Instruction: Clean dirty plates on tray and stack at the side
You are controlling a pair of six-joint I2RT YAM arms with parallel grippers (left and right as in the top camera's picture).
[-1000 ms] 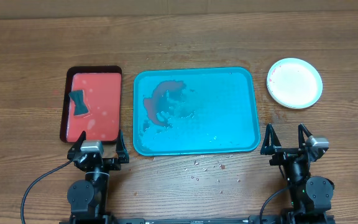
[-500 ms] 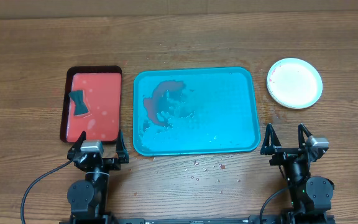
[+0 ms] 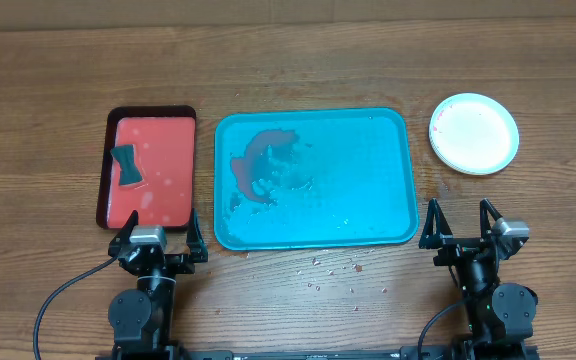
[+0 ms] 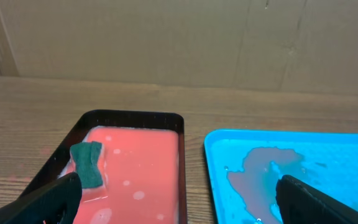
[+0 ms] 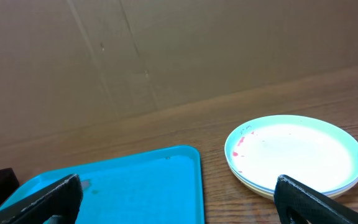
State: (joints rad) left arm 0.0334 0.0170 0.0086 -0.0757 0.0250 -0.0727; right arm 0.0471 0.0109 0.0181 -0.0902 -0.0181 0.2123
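The left claw (image 3: 161, 220), at the lower left of the overhead frame, has its two fingers spread fully apart and holds nothing. The right claw (image 3: 459, 210), at the lower right, is just as wide and just as empty. Nothing has shifted over the last second: both arms sit parked at the near edge of the wooden surface (image 3: 288, 60), and every object lies where it was. That stillness, with no plate left to fetch, suggests the job is about done. The dirty plates (image 3: 473, 133) sit in one neat stack at the upper right of the frame, on the surface just beside the tray (image 3: 409, 180) and not touching it. The top plate looks white with a pale mint rim, and a few small red marks remain near its left edge. The turquoise tray, in the centre, carries no plates, only a reddish sauce smear (image 3: 263, 160) and watery droplets toward its left half. To its left, a smaller red tray (image 3: 105, 170) with a dark rim holds cloudy pink liquid (image 3: 163, 160) and a dark green sponge (image 3: 126, 166) lying in it. Small specks (image 3: 338, 268) dot the surface below the turquoise tray.
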